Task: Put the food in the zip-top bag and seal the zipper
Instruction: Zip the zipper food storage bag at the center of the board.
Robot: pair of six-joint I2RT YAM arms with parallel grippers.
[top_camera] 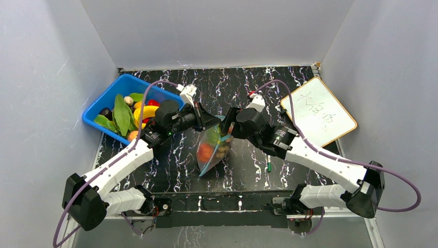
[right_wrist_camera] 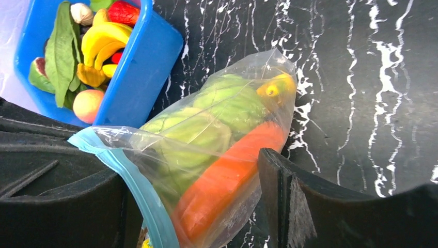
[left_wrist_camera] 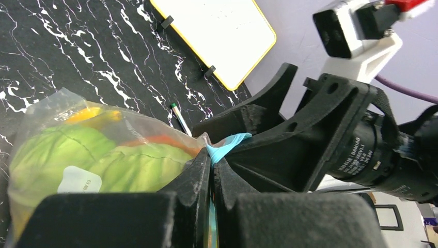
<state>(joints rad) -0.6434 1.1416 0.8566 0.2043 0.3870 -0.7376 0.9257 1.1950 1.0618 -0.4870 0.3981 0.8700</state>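
Pinching its zipper (left_wrist_camera: 230,143), left hand (left_wrist_camera: 210,166) seemingly dangles bag (left_wrist_camera: 103,155).

Left jaws are pinched tight; right jaws stand spread wide.

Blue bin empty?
No, the blue bin holds bananas, a green leaf and a peach.

- this is looking like a robotics lab test cell.
- plain pale panels (top_camera: 217,31) are boxing in a black marbled table (top_camera: 170,170).
- a handwritten whiteboard (top_camera: 318,111) is lying on it.
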